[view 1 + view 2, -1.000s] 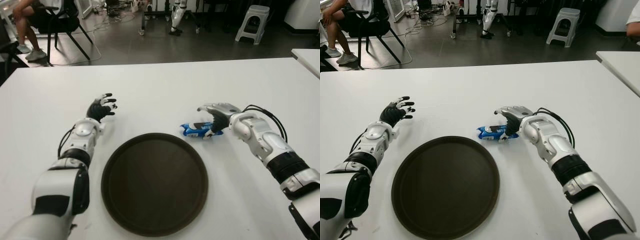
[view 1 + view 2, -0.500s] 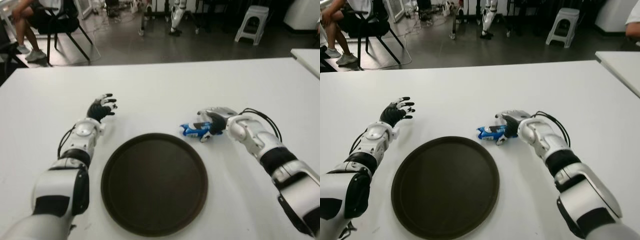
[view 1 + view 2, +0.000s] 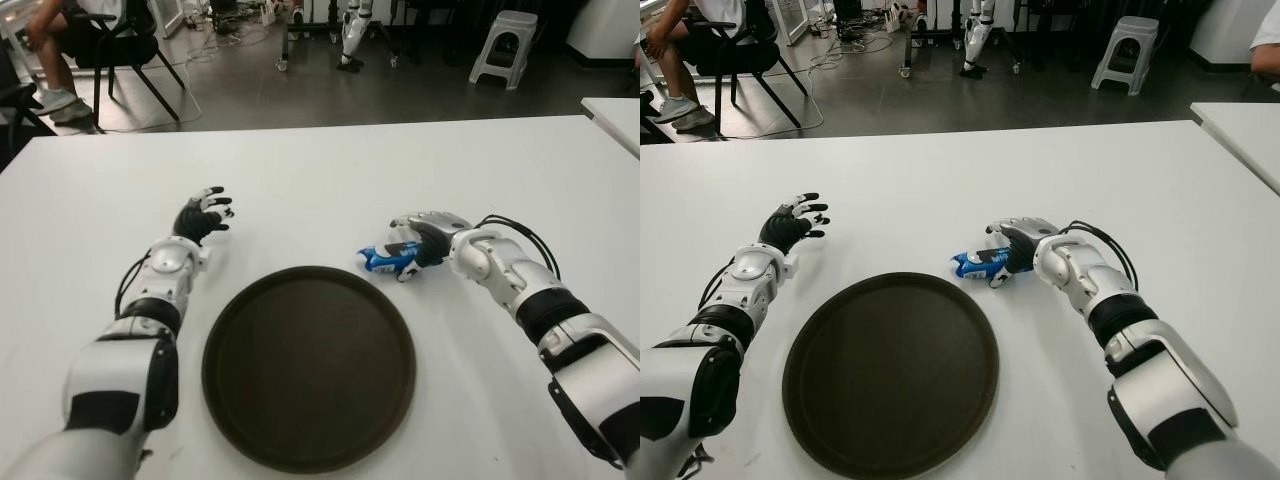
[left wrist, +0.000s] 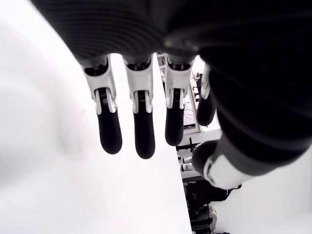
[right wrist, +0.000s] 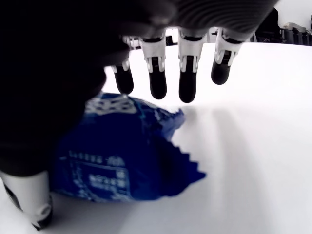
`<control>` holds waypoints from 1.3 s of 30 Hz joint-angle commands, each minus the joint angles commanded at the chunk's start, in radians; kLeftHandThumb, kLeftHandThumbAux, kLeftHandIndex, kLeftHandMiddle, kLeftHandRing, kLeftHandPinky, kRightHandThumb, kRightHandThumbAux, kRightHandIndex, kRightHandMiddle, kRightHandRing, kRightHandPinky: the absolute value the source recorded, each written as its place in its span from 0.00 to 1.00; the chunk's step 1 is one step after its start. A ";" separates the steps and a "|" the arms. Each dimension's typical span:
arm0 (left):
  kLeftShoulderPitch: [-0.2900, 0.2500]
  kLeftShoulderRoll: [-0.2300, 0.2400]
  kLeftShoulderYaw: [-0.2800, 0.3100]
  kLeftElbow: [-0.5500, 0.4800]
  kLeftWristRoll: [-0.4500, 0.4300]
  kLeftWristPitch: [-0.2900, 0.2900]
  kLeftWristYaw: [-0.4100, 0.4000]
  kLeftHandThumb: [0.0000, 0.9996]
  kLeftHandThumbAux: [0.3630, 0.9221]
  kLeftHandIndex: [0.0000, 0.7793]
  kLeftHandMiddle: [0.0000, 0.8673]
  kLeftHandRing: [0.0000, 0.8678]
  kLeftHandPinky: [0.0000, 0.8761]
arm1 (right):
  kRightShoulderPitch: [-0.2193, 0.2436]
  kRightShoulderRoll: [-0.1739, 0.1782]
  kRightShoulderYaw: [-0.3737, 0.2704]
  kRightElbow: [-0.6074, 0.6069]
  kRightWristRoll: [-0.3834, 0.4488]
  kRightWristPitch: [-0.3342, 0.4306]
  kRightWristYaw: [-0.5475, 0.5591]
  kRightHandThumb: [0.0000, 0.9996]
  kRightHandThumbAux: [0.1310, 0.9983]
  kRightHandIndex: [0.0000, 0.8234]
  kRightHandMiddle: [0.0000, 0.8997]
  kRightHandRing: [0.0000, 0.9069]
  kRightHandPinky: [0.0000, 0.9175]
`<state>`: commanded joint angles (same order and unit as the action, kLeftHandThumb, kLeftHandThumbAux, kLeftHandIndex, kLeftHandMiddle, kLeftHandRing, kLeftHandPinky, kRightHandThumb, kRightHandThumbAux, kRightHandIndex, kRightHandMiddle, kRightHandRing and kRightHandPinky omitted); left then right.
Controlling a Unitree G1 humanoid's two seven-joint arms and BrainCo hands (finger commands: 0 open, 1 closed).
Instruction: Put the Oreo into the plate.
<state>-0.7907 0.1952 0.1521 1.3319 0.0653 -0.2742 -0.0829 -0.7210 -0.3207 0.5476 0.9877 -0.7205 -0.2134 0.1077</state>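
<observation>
**Closing on the Oreo pack, just off the plate**

Looking at the eye views, you see your right hand (image 3: 418,240) over a blue Oreo pack (image 3: 978,265) that lies on the white table (image 3: 330,180), just beyond the right rim of the round dark plate (image 3: 308,365). The pack is outside the plate, near it but not touching. The fingers arch over the wrapper's top and the thumb sits at its near side; you cannot tell from these views whether the hand truly grips it.

Your right wrist view adds what the head camera misses: four fingers (image 5: 188,90) hang extended past the pack (image 5: 117,156), their tips clear of the wrapper, with the crimped zigzag end of the pack pointing away from the palm. White print shows on the blue wrapper, but no word can be read. So the hand is loosely cupped around the pack, not clamped.

Your left hand (image 3: 203,215) shows above the table, to the left of the plate's far rim. Its wrist view shows the fingers (image 4: 139,122) straight, spread and holding nothing.
</observation>
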 joint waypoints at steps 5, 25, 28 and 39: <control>0.000 0.000 0.000 -0.001 -0.001 -0.004 -0.003 0.00 0.66 0.23 0.29 0.33 0.38 | -0.003 0.001 0.003 0.007 0.003 0.002 -0.001 0.00 0.66 0.17 0.17 0.16 0.14; 0.001 0.000 -0.002 -0.001 0.001 -0.006 -0.007 0.00 0.63 0.23 0.28 0.32 0.36 | -0.003 -0.002 0.013 0.016 0.001 -0.008 -0.027 0.00 0.68 0.17 0.17 0.16 0.14; 0.000 -0.001 0.001 -0.001 -0.003 -0.006 -0.012 0.00 0.63 0.23 0.28 0.32 0.37 | -0.006 -0.001 0.019 0.023 -0.005 -0.010 -0.036 0.00 0.68 0.17 0.17 0.16 0.14; 0.002 -0.003 0.003 -0.002 -0.002 -0.010 -0.008 0.00 0.62 0.23 0.28 0.32 0.37 | 0.004 0.002 0.032 0.008 -0.003 -0.025 -0.060 0.00 0.65 0.18 0.17 0.16 0.14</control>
<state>-0.7889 0.1925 0.1554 1.3303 0.0637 -0.2844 -0.0905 -0.7169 -0.3185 0.5796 0.9957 -0.7237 -0.2385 0.0476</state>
